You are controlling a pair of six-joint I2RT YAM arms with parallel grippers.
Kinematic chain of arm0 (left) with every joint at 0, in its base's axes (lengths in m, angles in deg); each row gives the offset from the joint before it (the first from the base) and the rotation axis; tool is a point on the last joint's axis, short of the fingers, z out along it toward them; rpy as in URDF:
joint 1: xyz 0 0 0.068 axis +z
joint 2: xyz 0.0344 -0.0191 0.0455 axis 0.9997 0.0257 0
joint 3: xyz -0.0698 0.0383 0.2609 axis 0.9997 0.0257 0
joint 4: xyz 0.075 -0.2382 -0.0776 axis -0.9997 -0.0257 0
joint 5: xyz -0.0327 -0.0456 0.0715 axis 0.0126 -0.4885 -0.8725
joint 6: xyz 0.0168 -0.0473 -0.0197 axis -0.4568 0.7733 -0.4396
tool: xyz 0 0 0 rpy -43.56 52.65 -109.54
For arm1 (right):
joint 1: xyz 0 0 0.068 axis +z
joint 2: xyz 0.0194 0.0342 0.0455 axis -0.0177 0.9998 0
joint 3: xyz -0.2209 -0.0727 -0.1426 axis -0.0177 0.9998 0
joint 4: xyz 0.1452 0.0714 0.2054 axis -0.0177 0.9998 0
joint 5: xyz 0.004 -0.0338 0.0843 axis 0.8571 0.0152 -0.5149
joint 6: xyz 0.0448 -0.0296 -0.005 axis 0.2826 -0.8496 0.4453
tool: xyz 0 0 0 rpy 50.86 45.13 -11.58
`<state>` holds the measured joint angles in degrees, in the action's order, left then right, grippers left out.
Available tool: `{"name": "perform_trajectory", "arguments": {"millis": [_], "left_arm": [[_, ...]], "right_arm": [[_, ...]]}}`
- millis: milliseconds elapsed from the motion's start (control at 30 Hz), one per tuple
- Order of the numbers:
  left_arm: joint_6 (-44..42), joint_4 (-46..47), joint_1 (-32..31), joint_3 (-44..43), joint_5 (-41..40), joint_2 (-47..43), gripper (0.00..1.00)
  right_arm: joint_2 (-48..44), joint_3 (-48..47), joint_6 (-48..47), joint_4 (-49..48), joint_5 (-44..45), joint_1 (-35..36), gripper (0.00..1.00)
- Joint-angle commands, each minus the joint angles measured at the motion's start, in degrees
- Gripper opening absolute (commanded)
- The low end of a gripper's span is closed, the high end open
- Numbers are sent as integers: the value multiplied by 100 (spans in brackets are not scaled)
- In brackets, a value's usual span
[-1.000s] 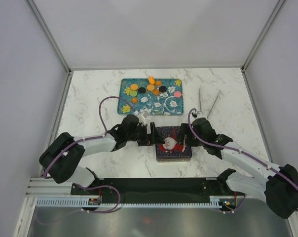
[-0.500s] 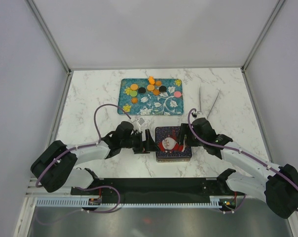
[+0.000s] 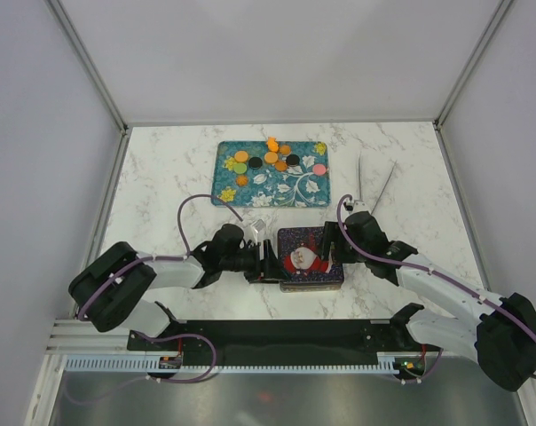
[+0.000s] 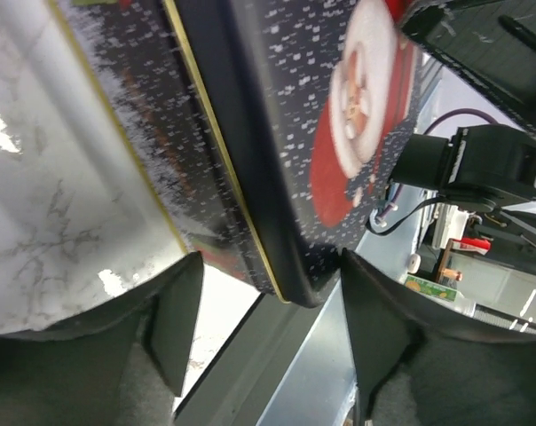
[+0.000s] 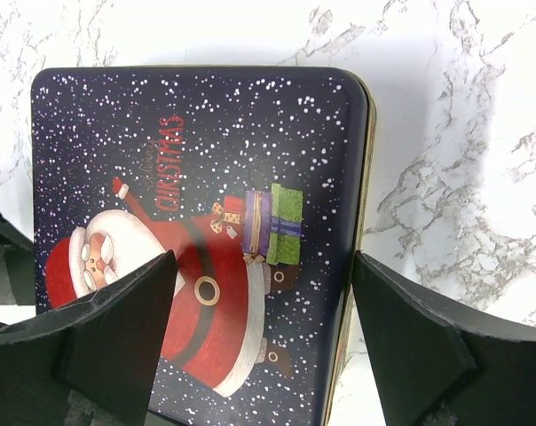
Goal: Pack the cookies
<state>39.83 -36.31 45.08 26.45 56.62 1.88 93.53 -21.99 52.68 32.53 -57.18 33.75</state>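
Orange, green, pink and black cookies (image 3: pixel 270 158) lie on the teal tray (image 3: pixel 314 192), well beyond both claws; left claw (image 3: pixel 269 257) and right claw (image 3: pixel 328 240) gape wide at the lidded tin's (image 3: pixel 309 260) opposite ends.

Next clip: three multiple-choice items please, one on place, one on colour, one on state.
1. The cookies lie: A in a bowl; B on the teal tray; C on bare marble.
2. The tin has a lid whose background is: A green; B white; C dark blue.
3. The tin is: A lidded; B open; C on its side.

Answers: 1 B, they cluster on the tray's far part. 2 C, speckled dark blue surrounds Santa. 3 A, the lid sits flat over it.
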Motion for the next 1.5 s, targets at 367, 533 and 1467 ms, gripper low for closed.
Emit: {"name": "perform_trajectory", "arguments": {"millis": [367, 533, 1467], "left_arm": [[137, 183, -24, 154, -22, 587, 27], [58, 17, -33, 180, -110, 746, 17], [-970, -2189, 538, -927, -717, 395, 4]], "right_arm": [[7, 104, 128, -266, -108, 74, 87], [25, 165, 215, -345, -47, 206, 87], [-274, -213, 453, 77, 692, 1059, 86]]}}
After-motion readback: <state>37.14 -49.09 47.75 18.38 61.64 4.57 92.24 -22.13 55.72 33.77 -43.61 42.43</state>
